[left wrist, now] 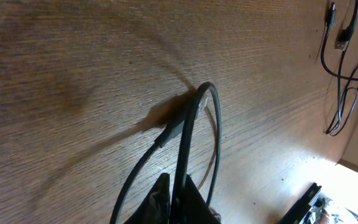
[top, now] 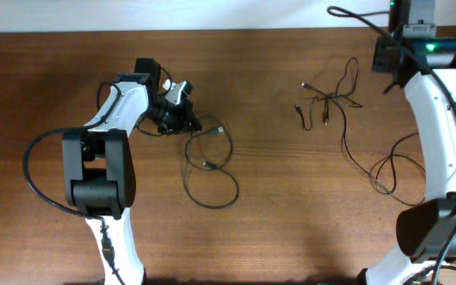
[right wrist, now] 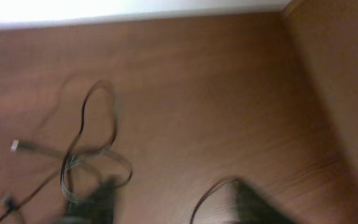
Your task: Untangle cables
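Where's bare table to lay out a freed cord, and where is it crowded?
Free: the middle strip between the loose loop and the knotted bundle; the near stretch between left arm and right arm; the far left corner. Crowded: around the bundle and where it trails beside the right arm.

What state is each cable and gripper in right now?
left cable: loose loops, held by the left gripper.
right cables: tangled bundle, untouched.
left gripper: shut on the left cable.
right gripper: open, holding nothing; view blurry.
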Robot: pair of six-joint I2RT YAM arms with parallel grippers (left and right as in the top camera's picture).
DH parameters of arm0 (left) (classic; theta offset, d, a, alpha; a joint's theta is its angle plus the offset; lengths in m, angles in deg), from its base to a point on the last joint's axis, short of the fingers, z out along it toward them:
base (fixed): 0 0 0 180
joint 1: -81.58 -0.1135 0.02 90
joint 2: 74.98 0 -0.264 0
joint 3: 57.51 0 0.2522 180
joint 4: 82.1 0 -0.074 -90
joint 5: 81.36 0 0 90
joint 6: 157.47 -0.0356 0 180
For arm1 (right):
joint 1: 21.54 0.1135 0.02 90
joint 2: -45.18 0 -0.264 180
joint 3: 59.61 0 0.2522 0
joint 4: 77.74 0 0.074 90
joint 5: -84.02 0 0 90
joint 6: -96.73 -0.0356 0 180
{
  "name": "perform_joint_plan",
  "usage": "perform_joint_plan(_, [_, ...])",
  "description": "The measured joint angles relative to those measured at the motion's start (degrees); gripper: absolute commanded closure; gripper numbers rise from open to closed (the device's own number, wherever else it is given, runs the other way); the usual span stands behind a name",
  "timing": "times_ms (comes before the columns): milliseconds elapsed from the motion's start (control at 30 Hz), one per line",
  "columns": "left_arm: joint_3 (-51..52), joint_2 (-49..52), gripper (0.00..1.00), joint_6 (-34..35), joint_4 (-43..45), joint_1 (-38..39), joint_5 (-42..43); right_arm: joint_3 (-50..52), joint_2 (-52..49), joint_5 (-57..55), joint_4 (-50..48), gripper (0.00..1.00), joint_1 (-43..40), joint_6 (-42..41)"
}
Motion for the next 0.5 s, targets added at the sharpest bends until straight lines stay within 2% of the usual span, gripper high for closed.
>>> perform_joint_plan(67, [0.0, 0.0, 0.92, 0.0, 0.0, 0.1, -0.2, 0.0, -0.9, 10.7, 2.9, 0.11, -1.1, 0.0])
perform_joint_plan(167, [0.0, 0.0, 0.86, 0.0, 0.2, 0.3, -0.2, 0.0, -1.8, 25.4, 7.4, 0.1, -0.5, -0.2])
perform_joint_plan(200, [0.0, 0.0, 0.78, 0.0, 0.2, 0.3, -0.2, 0.0, -2.1, 30.7, 9.7, 0.09, 0.0, -0.3])
perform_joint_plan(267, [0.0, 0.0, 0.55, 0.6, 0.2, 0.3, -0.3, 0.8, -2.3, 37.3, 12.8, 0.09, 2.1, -0.5])
perform_joint_plan(333, [0.0, 0.0, 0.41, 0.6, 0.2, 0.3, -0.4, 2.7, -2.4, 39.3, 13.5, 0.09, 4.2, -0.6])
perform_joint_plan(433, [0.0, 0.0, 0.39, 0.8, 0.2, 0.3, -0.5, 8.3, -2.8, 41.4, 13.5, 0.07, 10.1, -0.7])
perform_joint_plan(500, [0.0, 0.0, 0.33, 0.8, 0.2, 0.3, -0.5, 11.5, -3.0, 41.7, 12.8, 0.07, 13.8, -0.7])
